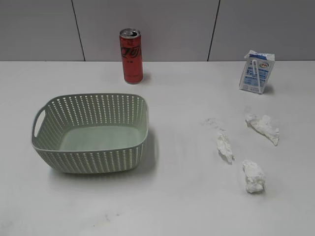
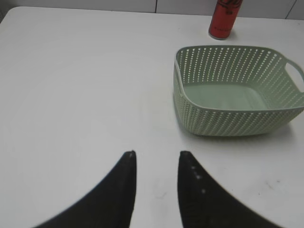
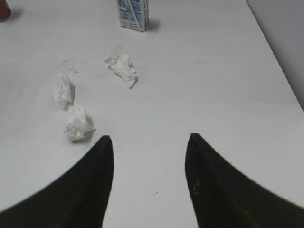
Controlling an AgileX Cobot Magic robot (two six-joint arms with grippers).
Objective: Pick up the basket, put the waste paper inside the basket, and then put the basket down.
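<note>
Basket (image 1: 91, 132) upright on table, left side, empty. Three waste paper wads (image 1: 254, 176) right, apart. My left gripper (image 2: 156, 154) and right gripper (image 3: 149, 140) both spread, empty. Grab basket's near rim squarely; handle probably awkward.

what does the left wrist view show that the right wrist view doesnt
Only the left wrist view shows the basket, empty on the table, and the open left claw. Only the right wrist view shows the three wads of waste paper, the drink carton behind them, and the open right claw. Both show the white table and a part of the red can, which sits at the top left corner of the right wrist view.
</note>
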